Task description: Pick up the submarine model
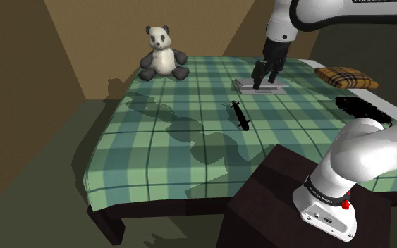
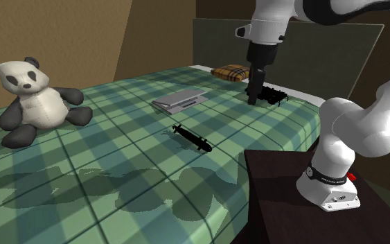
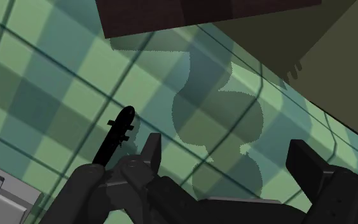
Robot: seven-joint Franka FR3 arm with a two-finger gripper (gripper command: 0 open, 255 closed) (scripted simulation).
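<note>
A slim black submarine model (image 1: 240, 115) (image 2: 192, 139) lies flat on the green plaid bedcover (image 1: 154, 141), near the middle of the bed. My black gripper (image 1: 264, 76) (image 2: 254, 93) hangs above the cover, beyond the submarine and apart from it, and in the shoulder view it overlaps a grey flat object. In the wrist view the submarine (image 3: 117, 133) lies beside and outside one finger. The gripper (image 3: 228, 159) is open, with nothing but plaid cloth between its fingers.
A panda plush (image 1: 161, 55) (image 2: 34, 100) sits at one far corner of the bed. A grey flat object (image 1: 260, 86) (image 2: 181, 100), a tartan cushion (image 1: 345, 76) (image 2: 230, 71) and a black lumpy thing (image 1: 362, 109) (image 2: 273, 95) lie nearby. The dark stand (image 1: 295, 204) abuts the bed.
</note>
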